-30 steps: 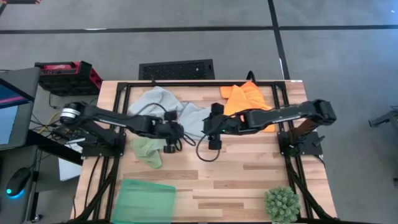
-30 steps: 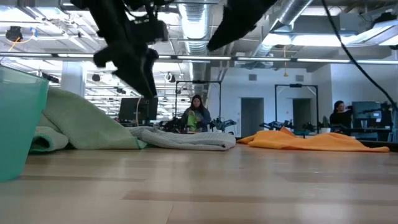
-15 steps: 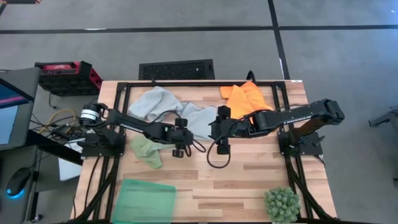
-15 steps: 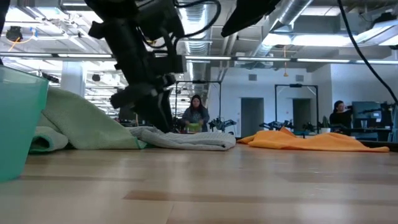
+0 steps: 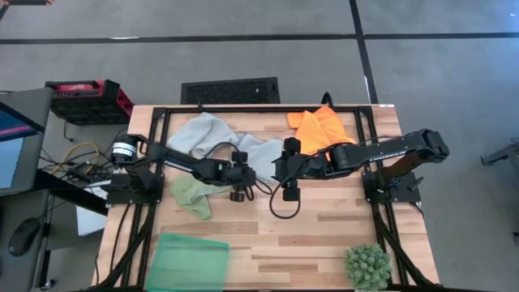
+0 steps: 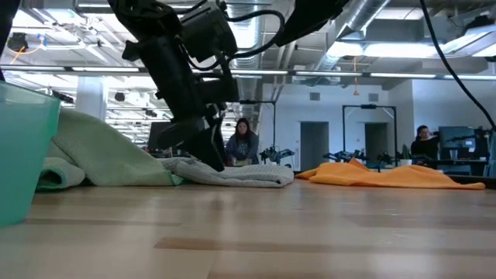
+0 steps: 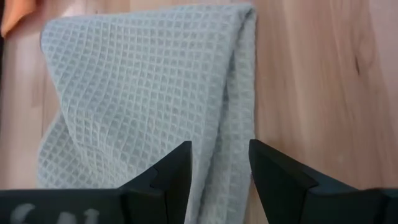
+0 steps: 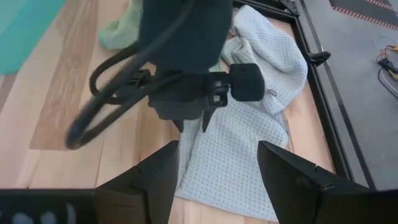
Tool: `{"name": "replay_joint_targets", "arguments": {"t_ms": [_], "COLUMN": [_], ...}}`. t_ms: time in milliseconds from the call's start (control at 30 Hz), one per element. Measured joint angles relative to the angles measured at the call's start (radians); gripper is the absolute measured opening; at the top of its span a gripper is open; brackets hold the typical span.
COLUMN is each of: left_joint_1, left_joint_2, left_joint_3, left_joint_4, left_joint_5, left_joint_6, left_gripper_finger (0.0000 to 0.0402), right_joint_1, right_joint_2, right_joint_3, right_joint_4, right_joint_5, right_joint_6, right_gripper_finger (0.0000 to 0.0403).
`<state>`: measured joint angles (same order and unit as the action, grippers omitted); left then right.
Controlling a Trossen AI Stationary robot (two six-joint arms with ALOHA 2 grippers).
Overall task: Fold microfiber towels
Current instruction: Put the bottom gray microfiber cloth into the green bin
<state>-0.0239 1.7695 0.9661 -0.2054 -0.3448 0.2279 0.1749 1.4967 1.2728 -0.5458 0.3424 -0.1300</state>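
A pale grey-blue towel (image 5: pixel 209 135) lies rumpled at the table's far middle, its flat end (image 7: pixel 143 93) reaching toward the centre. My left gripper (image 7: pixel 219 165) is open and low at that end's folded edge (image 7: pixel 239 124), one finger over the cloth and one over bare wood. In the low view its fingertips (image 6: pixel 214 158) reach down to the cloth. My right gripper (image 8: pixel 217 174) hovers open above the same end, facing the left one. An orange towel (image 5: pixel 320 126) lies far right. A light green towel (image 5: pixel 190 196) lies bunched at the left. My left gripper comes at the grey towel's folded edge (image 7: pixel 239 124) slanting down from the table's left, its fingers straddling that edge. Whether they touch the cloth I cannot tell. The towel lies flat on the wood.
A translucent green tray (image 5: pixel 190 259) stands at the near left edge and a small spiky plant (image 5: pixel 366 266) at the near right. Bare wood (image 5: pixel 324 219) lies between them and the arms. People sit in the room beyond the table.
My left gripper has gone down and toward the table's right, from above the cloths to the grey towel's edge, staying open. My right gripper has drawn a little toward the right. The towels have not moved.
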Motion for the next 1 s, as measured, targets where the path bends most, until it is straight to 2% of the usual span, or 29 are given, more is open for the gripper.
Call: {"name": "replay_joint_targets", "arguments": {"t_ms": [400, 800, 1000], "left_joint_1": [0.032, 0.032, 0.032], "left_joint_2": [0.000, 0.070, 0.068], "left_joint_3": [0.000, 0.006, 0.006], "left_joint_4": [0.026, 0.070, 0.031], "left_joint_5": [0.099, 0.069, 0.036], "left_joint_6": [-0.014, -0.002, -0.010], "left_gripper_finger": [0.0153, 0.0153, 0.0153], "right_joint_1": [0.000, 0.000, 0.000], "right_joint_2": [0.000, 0.001, 0.001], "right_joint_3": [0.000, 0.000, 0.000], "right_joint_4": [0.000, -0.003, -0.005], "right_joint_5": [0.000, 0.000, 0.000], "right_joint_6": [0.001, 0.010, 0.010], "right_gripper_finger": [0.0240, 0.0240, 0.0240]}}
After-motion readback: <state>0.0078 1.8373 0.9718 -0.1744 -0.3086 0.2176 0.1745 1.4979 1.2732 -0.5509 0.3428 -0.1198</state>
